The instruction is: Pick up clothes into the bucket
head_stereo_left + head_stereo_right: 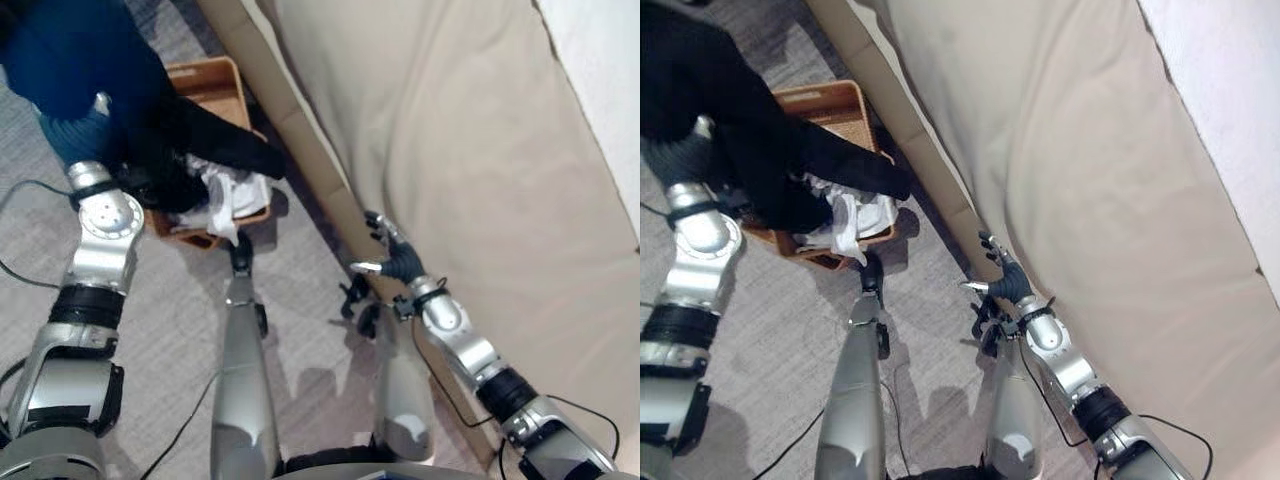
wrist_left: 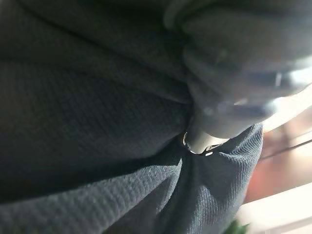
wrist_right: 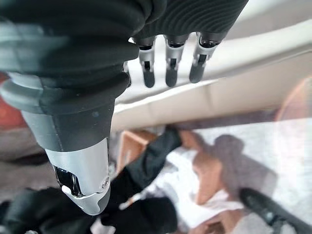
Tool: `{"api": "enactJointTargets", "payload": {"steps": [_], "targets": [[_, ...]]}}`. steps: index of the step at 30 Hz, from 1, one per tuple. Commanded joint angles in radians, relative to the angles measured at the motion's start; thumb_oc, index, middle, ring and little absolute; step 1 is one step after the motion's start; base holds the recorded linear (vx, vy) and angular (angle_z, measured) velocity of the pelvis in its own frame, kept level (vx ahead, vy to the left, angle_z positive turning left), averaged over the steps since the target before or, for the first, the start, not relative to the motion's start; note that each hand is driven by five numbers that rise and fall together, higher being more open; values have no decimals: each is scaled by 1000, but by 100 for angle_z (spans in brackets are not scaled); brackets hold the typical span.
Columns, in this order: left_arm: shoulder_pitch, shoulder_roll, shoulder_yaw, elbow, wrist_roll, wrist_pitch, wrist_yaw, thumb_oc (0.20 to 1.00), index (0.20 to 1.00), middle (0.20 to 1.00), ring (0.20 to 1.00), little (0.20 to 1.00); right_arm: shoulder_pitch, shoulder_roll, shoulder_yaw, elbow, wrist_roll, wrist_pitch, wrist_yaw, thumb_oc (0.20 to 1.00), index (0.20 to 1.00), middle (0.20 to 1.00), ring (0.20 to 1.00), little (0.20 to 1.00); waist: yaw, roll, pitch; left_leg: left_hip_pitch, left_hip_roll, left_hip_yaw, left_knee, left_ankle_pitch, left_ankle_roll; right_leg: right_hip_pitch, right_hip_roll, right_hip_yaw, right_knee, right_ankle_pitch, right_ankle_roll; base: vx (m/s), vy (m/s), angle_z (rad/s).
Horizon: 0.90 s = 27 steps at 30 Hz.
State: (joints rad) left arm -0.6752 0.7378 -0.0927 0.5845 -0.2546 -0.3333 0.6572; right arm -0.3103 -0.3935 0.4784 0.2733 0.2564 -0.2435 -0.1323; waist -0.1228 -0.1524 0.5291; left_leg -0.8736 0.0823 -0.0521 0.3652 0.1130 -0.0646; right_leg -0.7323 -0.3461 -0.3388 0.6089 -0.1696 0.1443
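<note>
Two garments mark the scene at a wooden basket standing on the grey carpet beside a beige bed. A black garment hangs over the basket, one long sleeve trailing across the rim toward the bed, while a white garment already lies bunched inside at the end nearer the robot. The left robot hand sits to the left of the basket, buried in the black cloth; its wrist view shows dark knit fabric wrapped close around it, and its fingers are clamped on the cloth. The right robot hand rests well away from the basket, at the edge of the bed, fingers straight and apart, holding nothing. The black garment's long axis runs from the left arm down across the basket toward the bed, so most of its bulk hangs left of the opening and only the sleeve lies across it. The left arm is plainly the nearer one, and the coming move appears to turn on dropping the cloth straight down, inside the rim.
</note>
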Motion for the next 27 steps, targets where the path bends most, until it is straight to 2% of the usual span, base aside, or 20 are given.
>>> {"api": "enactJointTargets", "payload": {"steps": [1,8,10,12,18,19,24,25,26,27], "targets": [[-82,37,33,13,-50,-50,1,200,200,200,200,200,58,-32,-49,-72,10,-71,-20,1000,1000,1000,1000,1000,4,-45,-9,-46,-4,31,200,-203,27,-42,-17,74,-32,93,21,-9,11,-6],[-110,12,2,133,-78,-19,-23,200,200,200,200,200,114,-56,-89,-79,17,-82,-27,1000,1000,1000,1000,1000,-24,-35,-9,-186,-2,16,326,-234,44,-203,-14,119,98,51,6,-8,-2,-13],[-112,12,1,134,-78,-19,-23,200,200,200,200,200,114,-56,-90,-80,17,-82,-27,1000,1000,1000,1000,1000,-23,-35,-9,-189,-2,16,329,-235,44,-206,-15,120,101,49,6,3,23,-8],[-126,-3,-3,192,-82,0,-29,200,200,200,200,200,140,-73,-111,-93,8,-84,-24,1000,1000,1000,1000,1000,-32,-28,-9,-226,-4,14,388,-256,56,-253,-12,141,149,33,-2,23,45,-9],[-162,-18,-11,283,-99,32,-45,200,200,200,200,200,160,-85,-133,-86,0,-87,-32,1000,1000,1000,1000,1000,-42,-17,-9,-245,-7,13,421,-273,63,-277,-17,150,184,18,-2,14,12,-2],[-174,-9,-24,316,-75,63,-58,200,200,200,200,200,163,-97,-148,-91,-13,-84,-31,1000,1000,1000,1000,1000,-46,-15,-9,-244,-6,12,417,-272,63,-275,-15,151,173,21,0,0,0,0],[-208,5,-60,360,-69,100,-109,200,200,200,200,200,162,-111,-164,-98,-13,-79,-22,1000,1000,1000,1000,1000,-51,-11,-9,-239,-6,11,409,-270,65,-267,-14,148,159,28,4,0,0,0],[-218,13,-78,356,-61,109,-129,705,705,705,705,705,159,-114,-168,-98,-10,-76,-20,1000,1000,1000,1000,1000,-51,-10,-9,-239,-7,11,408,-269,65,-267,-15,149,155,31,6,6,46,2],[-229,31,-100,359,-27,140,-167,1000,1000,1000,1000,1000,159,-122,-181,-101,-13,-72,-15,1000,1000,1000,1000,1000,-52,-5,-9,-237,-9,12,404,-270,67,-264,-13,150,149,35,9,6,36,1],[-231,31,-102,360,-27,140,-168,1000,1000,1000,1000,1000,160,-121,-182,-102,-13,-72,-15,1000,1000,1000,1000,1000,-51,-5,-9,-237,-9,12,404,-270,67,-264,-13,150,148,35,9,4,42,1]]}}
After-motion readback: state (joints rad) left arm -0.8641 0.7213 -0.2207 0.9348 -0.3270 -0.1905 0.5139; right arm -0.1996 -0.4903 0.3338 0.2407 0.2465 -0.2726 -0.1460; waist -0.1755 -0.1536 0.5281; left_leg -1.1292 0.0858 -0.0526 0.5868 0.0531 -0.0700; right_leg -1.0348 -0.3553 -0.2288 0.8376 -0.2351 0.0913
